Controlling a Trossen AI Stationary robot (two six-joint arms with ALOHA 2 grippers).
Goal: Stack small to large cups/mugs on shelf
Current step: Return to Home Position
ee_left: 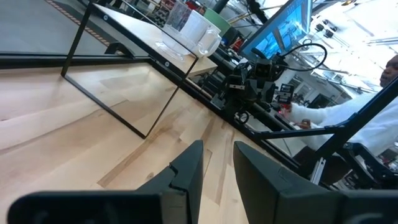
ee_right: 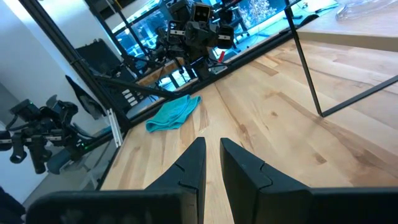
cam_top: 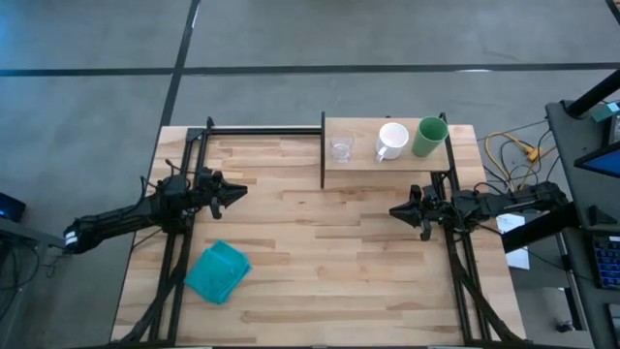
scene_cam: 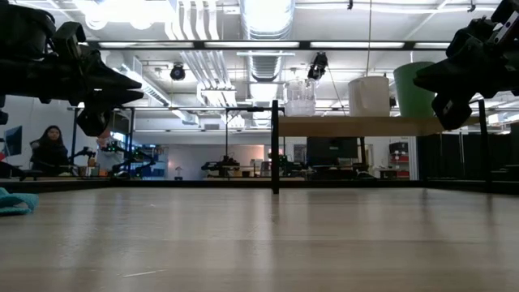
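The shelf [cam_top: 368, 167] stands at the table's far right on thin black posts. On it, side by side and upright, stand the clear glass tumbler [cam_top: 341, 148], the white handled mug [cam_top: 391, 142] and the green cup [cam_top: 429, 137]. They also show in the low view: tumbler [scene_cam: 300, 97], mug [scene_cam: 369, 95], green cup [scene_cam: 412, 89]. My left gripper [cam_top: 237, 191] hovers over the table's left half, pointing right, empty, with a narrow gap between its fingers [ee_left: 217, 155]. My right gripper [cam_top: 395, 209] hovers just near of the shelf, pointing left, empty, also with a narrow gap [ee_right: 212, 149].
A crumpled teal cloth [cam_top: 218, 271] lies on the tabletop at the near left and shows in the right wrist view [ee_right: 175, 113]. Black frame rails run along both table sides [cam_top: 179, 242]. A person [ee_left: 348, 118] is beyond the table's right edge. Bare wood lies between the two grippers.
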